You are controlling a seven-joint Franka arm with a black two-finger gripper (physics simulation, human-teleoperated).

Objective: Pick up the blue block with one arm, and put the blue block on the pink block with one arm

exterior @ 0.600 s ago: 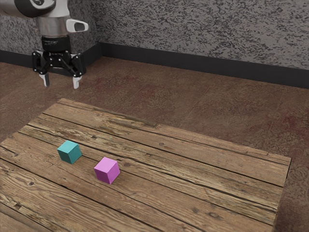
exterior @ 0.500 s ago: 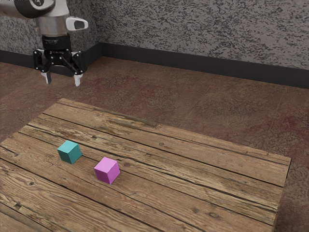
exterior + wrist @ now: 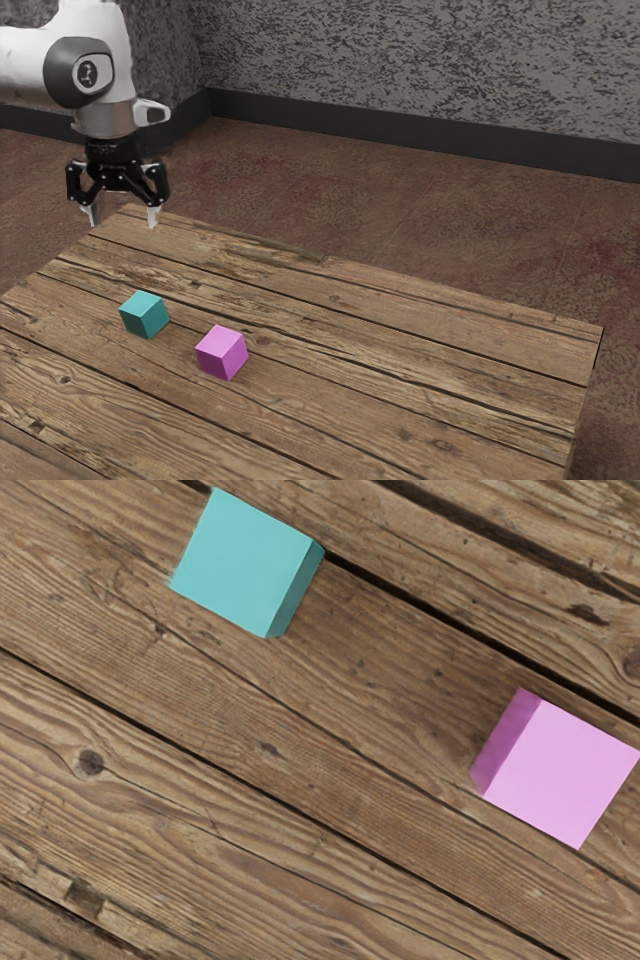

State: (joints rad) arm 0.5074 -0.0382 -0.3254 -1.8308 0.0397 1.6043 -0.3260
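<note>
The black two-finger gripper (image 3: 121, 214) is lower in the exterior view vs. 0.6 s ago. Its fingertips were approx. level w/ the dark baseboard (image 3: 400, 130) and are now down at the far edge of the weathered wooden plank table (image 3: 400, 330), near its corner at the exterior view's left. The white arm link w/ round grey joint cap (image 3: 85, 70) has dropped fully into frame above it.
</note>
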